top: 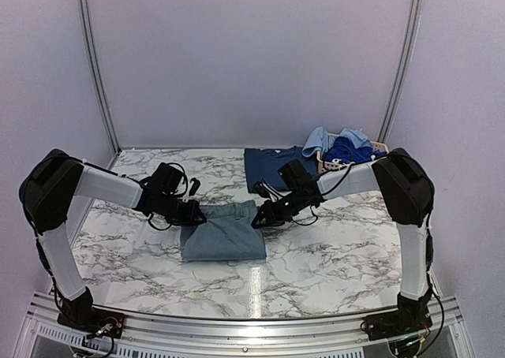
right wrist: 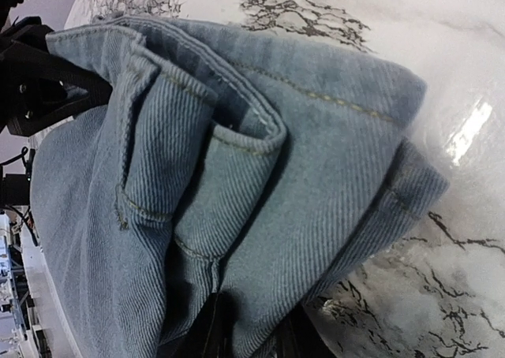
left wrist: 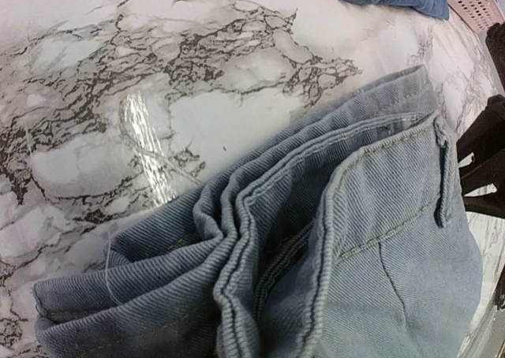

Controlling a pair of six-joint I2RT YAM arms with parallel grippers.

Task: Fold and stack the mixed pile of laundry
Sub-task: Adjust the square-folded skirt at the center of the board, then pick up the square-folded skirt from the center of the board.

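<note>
Two pincers meet one garment: the light-blue denim piece lies folded into a rough rectangle at the middle of the marble desk. It is apart from the dark navy shirt spread behind it and from the other blue items heaped on the pink basket at the far right corner. This denim looks soft yet thick and fairly heavy. The stacked layers should keep a crease but would sag and slide apart if lifted by one layer only, so the far corners, gripped through every layer at the seamed edge, seem the best hold. The left pincer sits at the far left corner, pressed together, seemingly on the bunched edge, though its own camera does not show its fingers. The right pincer, at the far right corner, is narrowed around a thick fold, with denim between its dark fingers.
</note>
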